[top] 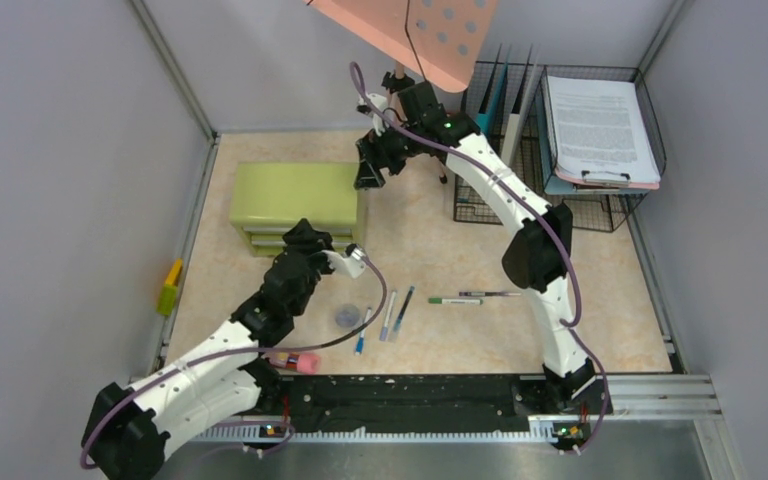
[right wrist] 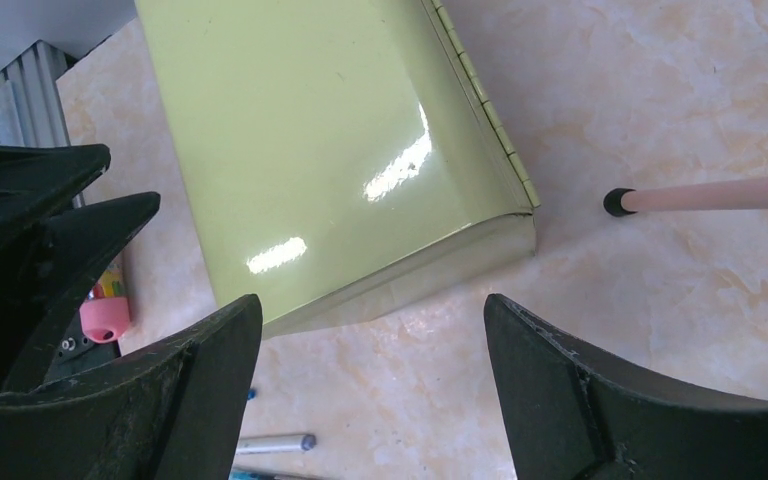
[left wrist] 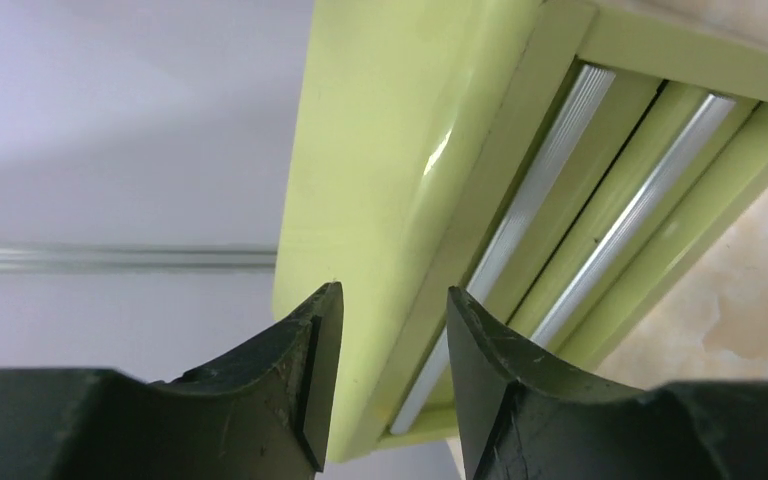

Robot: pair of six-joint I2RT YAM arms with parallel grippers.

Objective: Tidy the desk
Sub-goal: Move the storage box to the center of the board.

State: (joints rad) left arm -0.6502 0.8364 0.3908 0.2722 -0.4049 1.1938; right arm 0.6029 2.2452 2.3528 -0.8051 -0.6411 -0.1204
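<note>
The desk point(top: 440, 240) is a pale beige marbled top. On its left part stands a small green drawer cabinet point(top: 295, 200). My left gripper point(top: 308, 238) is at the middle of the cabinet's front. In the left wrist view it point(left wrist: 392, 300) is open part way, and the cabinet's top front edge point(left wrist: 380, 150) and a silver drawer handle point(left wrist: 550, 170) show in the gap just beyond the tips. My right gripper point(top: 368, 178) hangs by the cabinet's back right corner. It point(right wrist: 372, 310) is wide open over bare desk point(right wrist: 660, 100), holding nothing.
Several pens point(top: 390, 315) and a green marker point(top: 457, 300) lie on the near middle, beside a small round cap point(top: 347, 317). A bottle with a pink cap lies at the front edge. A wire file rack point(top: 500, 140) and paper tray point(top: 600, 130) stand back right; a pink lamp point(top: 410, 35) hangs over.
</note>
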